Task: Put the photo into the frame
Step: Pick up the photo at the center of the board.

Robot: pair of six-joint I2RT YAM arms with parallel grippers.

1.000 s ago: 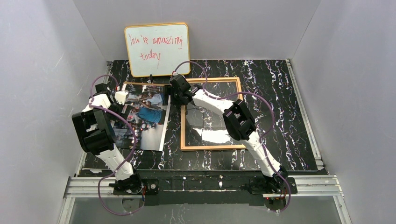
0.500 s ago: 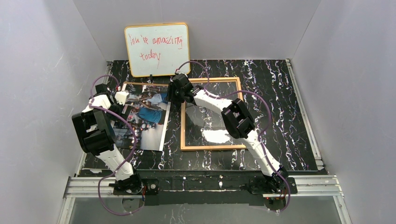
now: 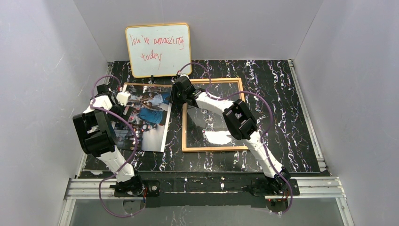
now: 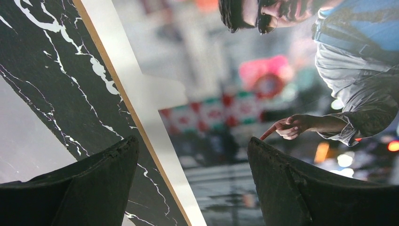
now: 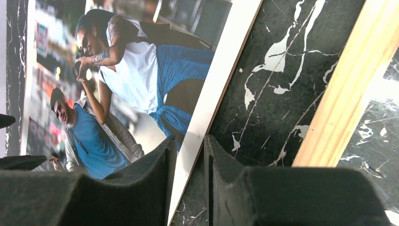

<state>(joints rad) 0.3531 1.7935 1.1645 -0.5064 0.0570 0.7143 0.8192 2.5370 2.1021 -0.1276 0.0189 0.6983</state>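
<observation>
The photo (image 3: pixel 146 117), a colour print of people in blue and white with a white edge, lies flat on the left of the black marble table. The golden-wood frame (image 3: pixel 212 81) lies flat to its right, a dark strip of table between them. My right gripper (image 3: pixel 175 96) is at the photo's far right edge. In the right wrist view its jaws (image 5: pixel 190 141) stand a narrow slit apart, straddling the photo's (image 5: pixel 131 70) white border beside the frame's rail (image 5: pixel 348 89). My left gripper (image 3: pixel 123 99) is open wide over the photo's left edge (image 4: pixel 263 84), nothing between its fingers (image 4: pixel 193 140).
A yellow-rimmed whiteboard (image 3: pixel 158 49) with red handwriting leans on the back wall behind the photo. Grey walls close in the table (image 3: pixel 282 94) on three sides. The right arm reaches across the frame's pane.
The right gripper's jaws have narrowed from wide to a slit round the photo's right edge, and it has shifted slightly toward the back. The left arm, photo and frame have not moved.
</observation>
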